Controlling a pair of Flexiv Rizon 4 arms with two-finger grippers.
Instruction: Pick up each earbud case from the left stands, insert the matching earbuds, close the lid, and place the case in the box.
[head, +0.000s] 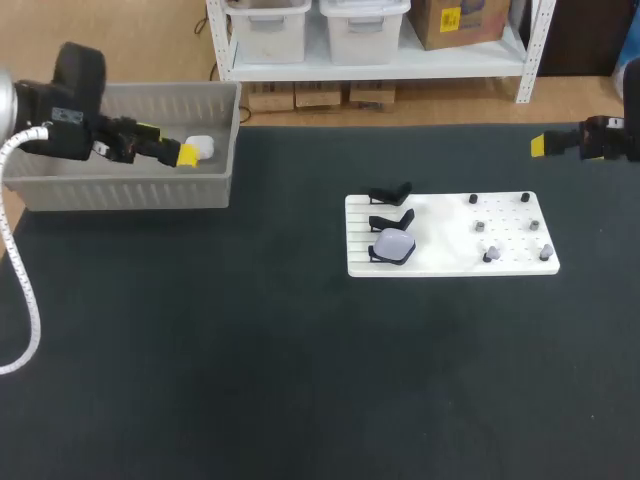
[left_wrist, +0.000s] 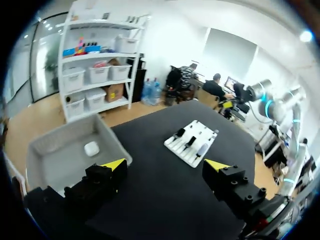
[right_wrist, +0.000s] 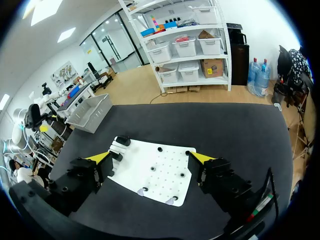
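Left hand (left_wrist: 164, 164) wide, empty, over box (left_wrist: 60, 155); case (left_wrist: 91, 148) inside. Right hand (right_wrist: 150, 157) wide too.

The tabletop (head: 300, 380) is a flat, matte, near-black surface that spreads ahead of the left tool (left_wrist: 165, 165) and below and ahead of the right tool (right_wrist: 150, 157). A white rectangular board (head: 440, 255) lies flat on it, ahead of the right tool and well apart from the left tool. The half of the board farther from the right tool is cut with parallel grooves; the nearer half has rows of small holes, with a few short dark pegs (head: 526, 197) standing upright there
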